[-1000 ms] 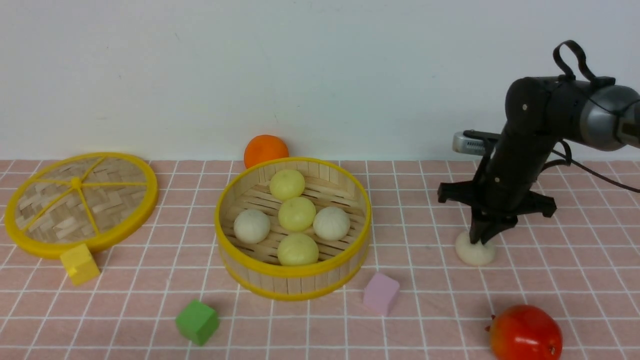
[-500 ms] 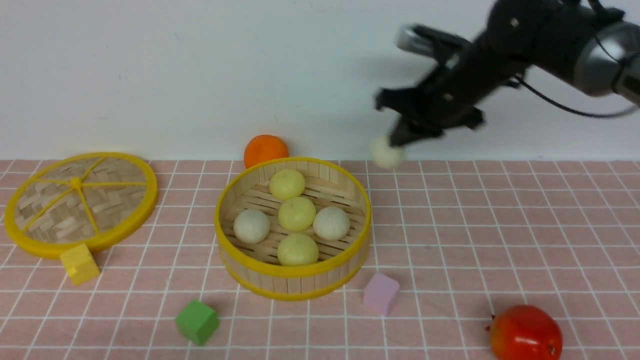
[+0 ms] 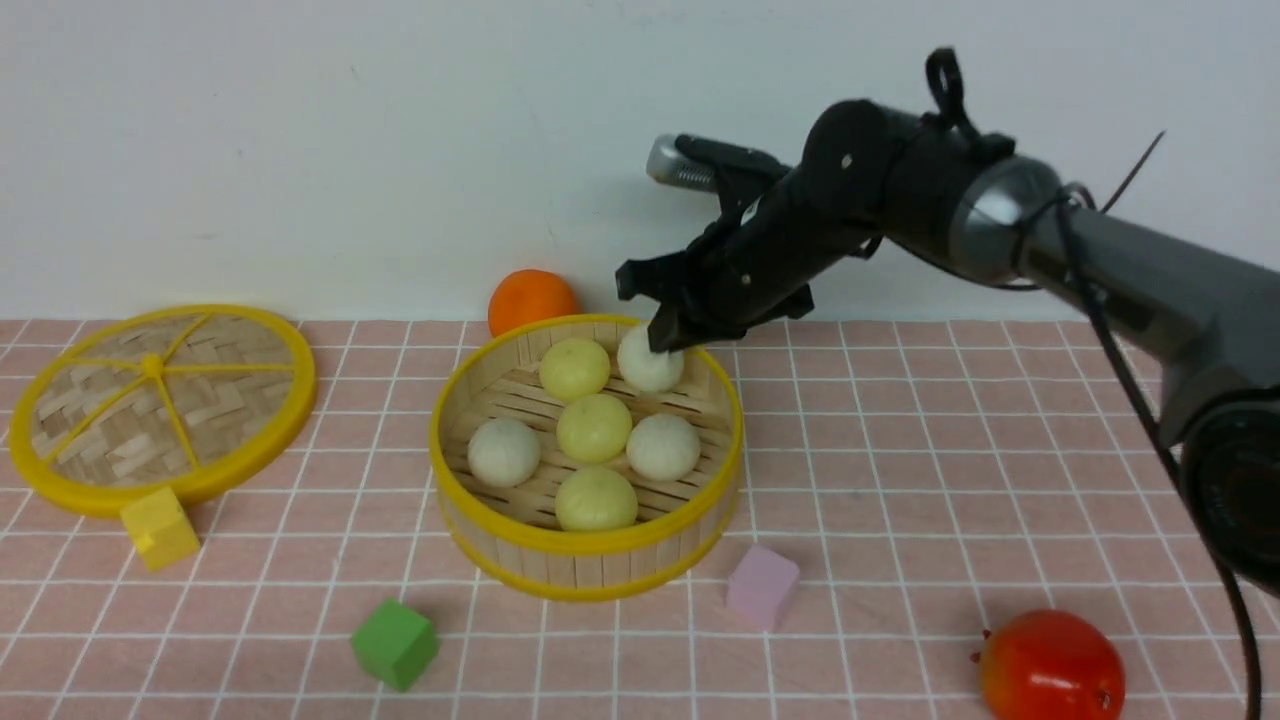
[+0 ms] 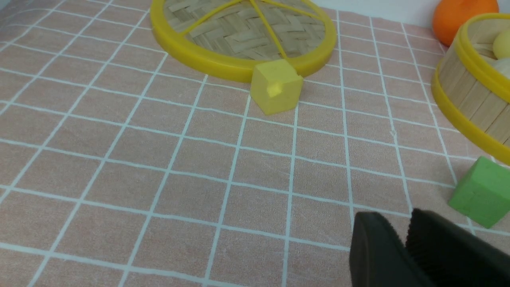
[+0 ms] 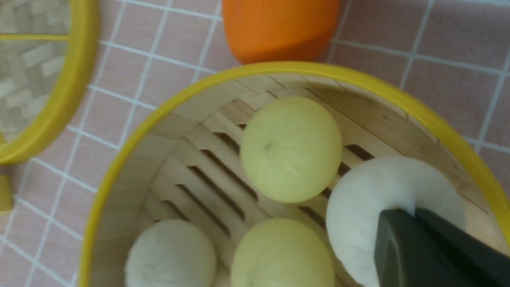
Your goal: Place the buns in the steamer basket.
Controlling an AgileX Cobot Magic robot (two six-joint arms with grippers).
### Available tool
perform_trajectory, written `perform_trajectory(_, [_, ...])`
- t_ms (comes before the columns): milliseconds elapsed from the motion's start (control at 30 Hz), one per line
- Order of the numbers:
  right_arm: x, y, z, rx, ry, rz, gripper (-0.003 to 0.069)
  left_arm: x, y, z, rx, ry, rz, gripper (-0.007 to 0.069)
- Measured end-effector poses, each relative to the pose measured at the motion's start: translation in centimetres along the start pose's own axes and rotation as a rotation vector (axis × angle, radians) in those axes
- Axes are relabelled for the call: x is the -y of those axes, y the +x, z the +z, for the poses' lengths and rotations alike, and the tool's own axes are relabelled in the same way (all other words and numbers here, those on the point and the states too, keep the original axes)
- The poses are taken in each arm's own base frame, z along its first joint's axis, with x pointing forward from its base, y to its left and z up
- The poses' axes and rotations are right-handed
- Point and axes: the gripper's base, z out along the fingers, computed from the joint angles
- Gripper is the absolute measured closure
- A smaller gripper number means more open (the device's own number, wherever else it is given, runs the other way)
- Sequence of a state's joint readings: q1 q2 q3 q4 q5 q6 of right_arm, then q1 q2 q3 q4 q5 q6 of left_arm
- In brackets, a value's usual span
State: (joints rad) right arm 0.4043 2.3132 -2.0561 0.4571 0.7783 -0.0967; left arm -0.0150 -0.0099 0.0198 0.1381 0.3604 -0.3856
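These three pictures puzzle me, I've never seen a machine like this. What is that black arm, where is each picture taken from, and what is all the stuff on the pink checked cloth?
The black arm is the robot's right arm; its pincer, the right gripper, is shut on an off-white bun, holding it inside the bamboo steamer basket, near its far wall. Five more buns already lie in the basket, three pale yellow and two off-white.

The wide picture comes from a camera between the robot's two arms, looking forward. The close-up into the basket comes from a camera on the right wrist. The third comes from the left wrist; the dark shapes there are the left gripper, holding nothing.

Also on the cloth: the basket's woven lid, an orange, a red tomato-like fruit, and yellow, green and pink cubes.
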Motion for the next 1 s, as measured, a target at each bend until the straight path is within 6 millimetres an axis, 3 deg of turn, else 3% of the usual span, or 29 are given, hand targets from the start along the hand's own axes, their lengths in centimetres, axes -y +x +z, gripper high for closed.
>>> perform_trajectory(100, [0.5,0.4,1.1,-0.01,0.007,0.008,0.0622,0.0,0.0,0.0,0.0,0.0,0.0,0.0454])
perform_trajectory(267, [0.5,0.3,1.0,-0.006,0.011,0.001,0.0539,0.0,0.0,0.0,0.0,0.0,0.0,0.0454])
perform_trajectory(367, [-0.4,-0.4,-1.2,-0.024,0.016,-0.042,0.0403,0.0,0.0,0.0,0.0,0.0,0.0,0.0454])
perform_trajectory(400, [-0.5,-0.4,-1.4,-0.025,0.014,-0.043,0.0396,0.0,0.0,0.0,0.0,0.0,0.0,0.0454])
perform_trajectory(433, [-1.4,-1.0,-3.8,-0.037,0.018,-0.079,0.0342,0.0,0.0,0.0,0.0,0.0,0.0,0.0454])
perform_trajectory(500, [-2.0,-1.3,-5.5,-0.043,0.027,-0.105,0.0324,0.0,0.0,0.0,0.0,0.0,0.0,0.0454])
perform_trajectory(533, [-3.1,-1.7,-9.1,-0.047,0.045,-0.144,0.0316,0.0,0.0,0.0,0.0,0.0,0.0,0.0454])
perform_trajectory(567, [-3.4,-1.7,-10.3,-0.06,0.06,-0.153,0.0319,0.0,0.0,0.0,0.0,0.0,0.0,0.0454])
perform_trajectory(633, [-4.8,-1.8,-15.4,-0.054,0.092,-0.158,0.0361,0.0,0.0,0.0,0.0,0.0,0.0,0.0454])
perform_trajectory(667, [-5.3,-1.7,-17.1,-0.052,0.101,-0.151,0.0395,0.0,0.0,0.0,0.0,0.0,0.001,0.0454])
perform_trajectory(700, [-5.4,-1.7,-17.5,-0.048,0.105,-0.151,0.0402,0.0,0.0,0.0,0.0,0.0,0.001,0.0454])
perform_trajectory(733, [-6.2,-1.5,-20.1,-0.019,0.109,-0.147,0.0459,0.0,0.0,0.0,0.0,0.0,0.001,0.0454])
perform_trajectory(800, [-7.3,-1.0,-23.4,0.024,0.107,-0.139,0.0547,0.0,0.0,0.0,0.0,0.0,0.001,0.0454])
perform_trajectory(867, [-8.2,0.2,-25.8,0.046,0.109,-0.127,0.0634,0.0,0.0,0.0,0.0,0.0,0.001,0.0454])
perform_trajectory(1000, [-9.0,3.2,-28.8,0.038,0.135,-0.121,0.0666,0.0,0.0,0.0,0.0,0.0,0.001,0.0454])
